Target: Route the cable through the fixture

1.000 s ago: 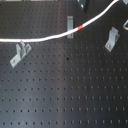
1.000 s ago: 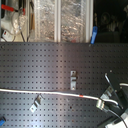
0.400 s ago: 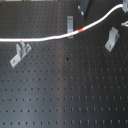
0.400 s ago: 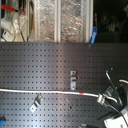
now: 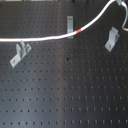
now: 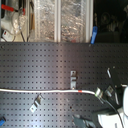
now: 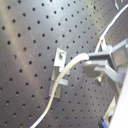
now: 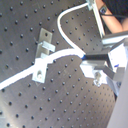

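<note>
Gripper (image 8: 89, 61) clamps the cable (image 5: 50, 37), running across the pegboard (image 5: 65, 90).

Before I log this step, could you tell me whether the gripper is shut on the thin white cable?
Shut on it: in the second wrist view the gripper pinches the thin white cable at its fingertips.

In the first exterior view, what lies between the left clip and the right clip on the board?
In the first exterior view, between the left clip and the right clip stand the middle clip and the cable with its red band.
</note>
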You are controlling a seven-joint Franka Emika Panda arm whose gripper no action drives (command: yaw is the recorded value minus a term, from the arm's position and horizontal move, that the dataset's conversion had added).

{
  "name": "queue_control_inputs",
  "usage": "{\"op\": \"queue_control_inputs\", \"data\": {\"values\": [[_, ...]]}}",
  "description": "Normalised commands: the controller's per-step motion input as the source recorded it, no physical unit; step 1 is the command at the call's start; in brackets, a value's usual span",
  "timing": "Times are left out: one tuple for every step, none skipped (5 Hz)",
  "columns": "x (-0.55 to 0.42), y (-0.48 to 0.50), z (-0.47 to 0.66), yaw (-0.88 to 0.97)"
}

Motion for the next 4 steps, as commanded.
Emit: {"op": "queue_control_inputs", "data": {"values": [[-0.611,0.099,0.01,0.44],[-0.699,0.217,0.02,0.31],[-0.332,0.316,-0.23,0.27],[-0.19,0.304,-0.63,0.02]]}}
